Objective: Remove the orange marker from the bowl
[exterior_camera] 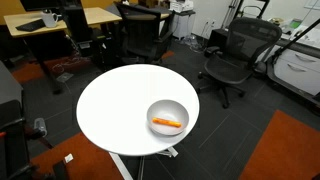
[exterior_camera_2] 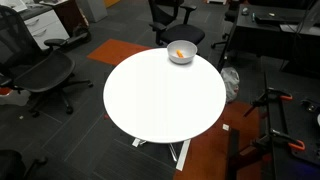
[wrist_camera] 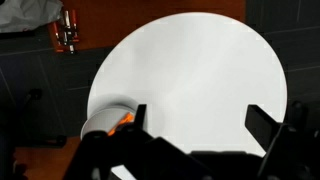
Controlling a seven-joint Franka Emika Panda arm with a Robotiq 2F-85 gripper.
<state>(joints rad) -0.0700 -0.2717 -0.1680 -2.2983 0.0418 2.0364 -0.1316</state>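
Gripper [wrist_camera: 198, 112] jaws are seen spread wide apart in the wrist view, with nothing held between them; only the bare white top of the round table [wrist_camera: 190, 70] is framed in the gap. The two dark fingers [wrist_camera: 140, 118] are shown rising from the lower edge of that view, well above the table surface and touching nothing. Just beside one finger, toward the lower left of the wrist view, the bowl [wrist_camera: 103, 120] is partly hidden by the gripper body, and a bit of the orange marker [wrist_camera: 127, 118] can be made out inside it. The gripper itself is caught only in the first exterior view. In both exterior views the bowl [exterior_camera: 168, 108] [exterior_camera_2: 181, 58] is found close to the rim of the table [exterior_camera: 120, 100] [exterior_camera_2: 160, 100], with the rest of the tabletop left plain white. The orange marker [exterior_camera: 167, 123] [exterior_camera_2: 180, 53] is seen lying flat on the bottom of the bowl, wholly within its rim. Around the table, dark floor with patches of orange carpet [exterior_camera: 290, 145] is shown, and black office chairs [exterior_camera: 235, 55] [exterior_camera_2: 35, 75] and a wooden desk [exterior_camera: 50, 20] are placed well apart from it.
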